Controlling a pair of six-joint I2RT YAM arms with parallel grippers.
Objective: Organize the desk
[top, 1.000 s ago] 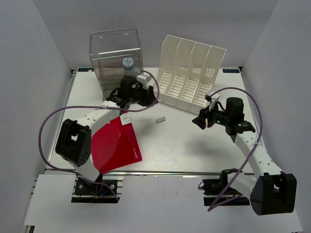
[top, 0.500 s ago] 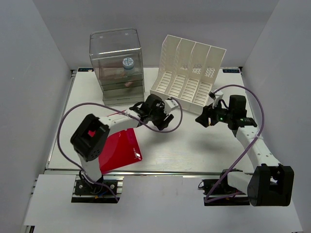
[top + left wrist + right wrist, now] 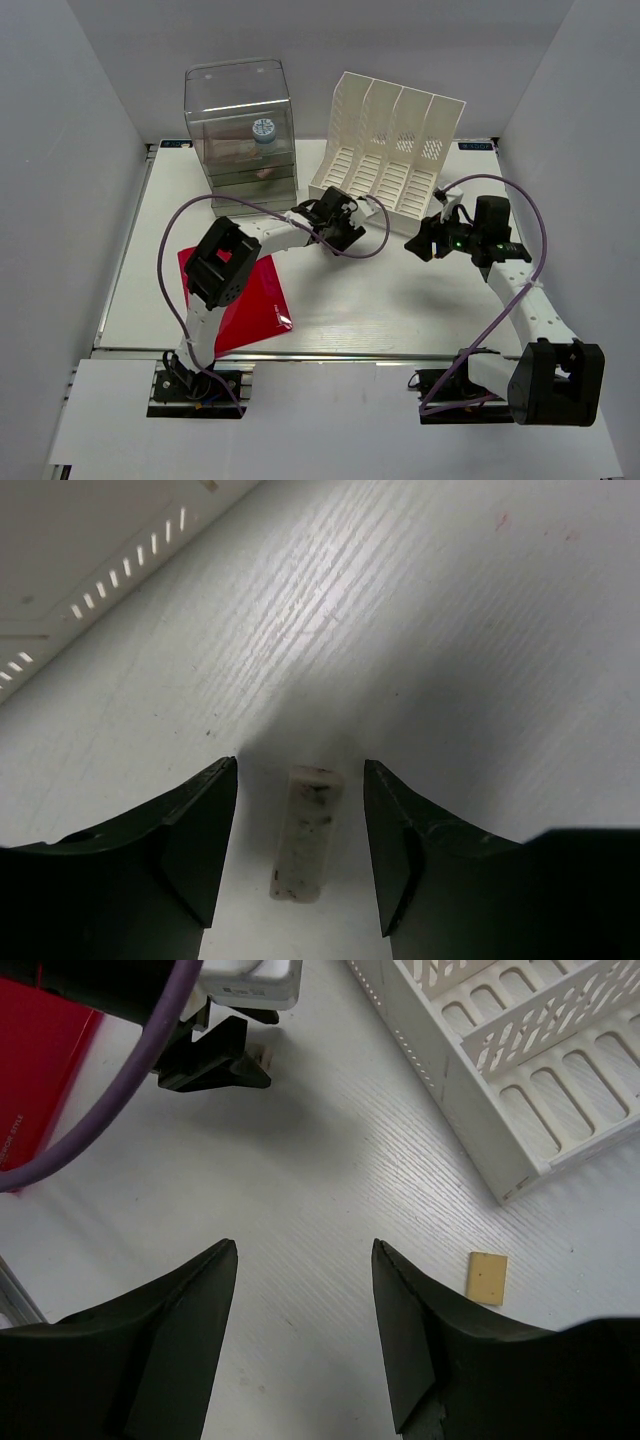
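White eraser (image 3: 308, 832) (prob.) is straddled, ungripped, by open left gripper (image 3: 300, 785); right gripper (image 3: 305, 1260) is held open, empty; red folder (image 3: 252, 300) unsorted on desk (image 3: 400, 310).

Drawer box (image 3: 240, 130) sits left of rack (image 3: 390, 160) on desk (image 3: 400, 310).

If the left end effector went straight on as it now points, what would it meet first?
Likely the small white speckled block lying on the white desk, between the open fingers of the left end effector; its height above the block is unclear.
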